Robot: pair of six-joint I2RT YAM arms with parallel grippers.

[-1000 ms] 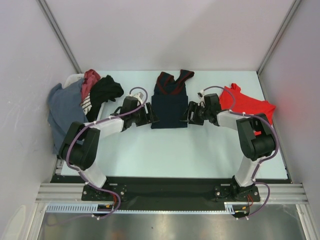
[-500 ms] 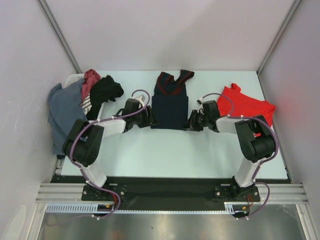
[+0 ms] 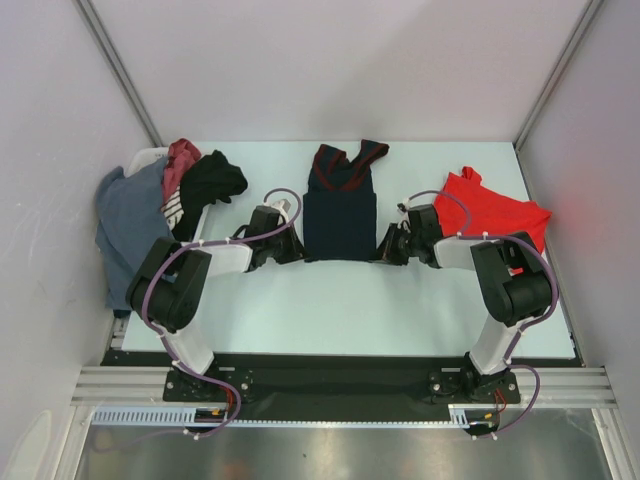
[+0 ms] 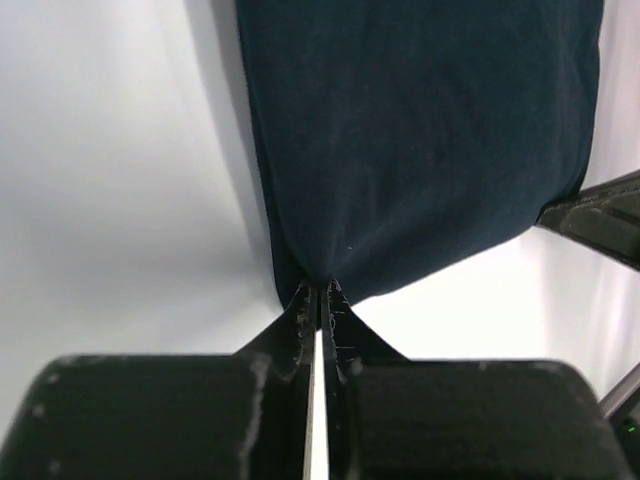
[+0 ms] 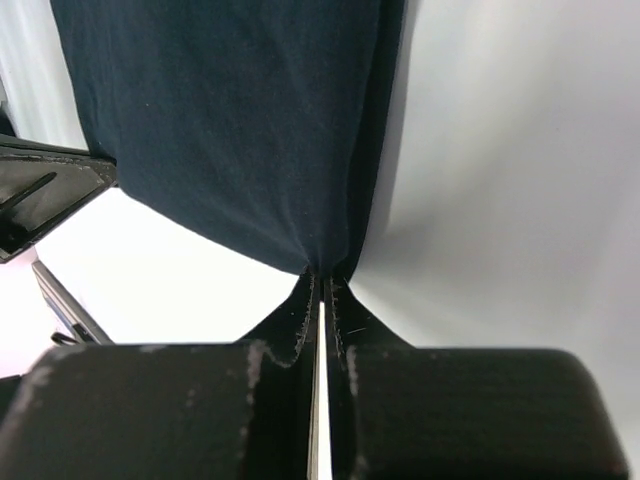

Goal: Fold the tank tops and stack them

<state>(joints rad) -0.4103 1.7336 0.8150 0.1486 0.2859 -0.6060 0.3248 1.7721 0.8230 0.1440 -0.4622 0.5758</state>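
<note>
The left gripper (image 4: pixel 318 296) and right gripper (image 5: pixel 322 280) each have jaws pinching a near hem corner of the navy tank top (image 3: pixel 340 215).

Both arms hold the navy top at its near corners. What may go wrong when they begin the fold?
1. The left fingers and right fingers pinch only the corner tips of the navy top, so the cloth may slip out when it is lifted.
2. The right arm lies close to the red top and may drag it as it moves.
</note>
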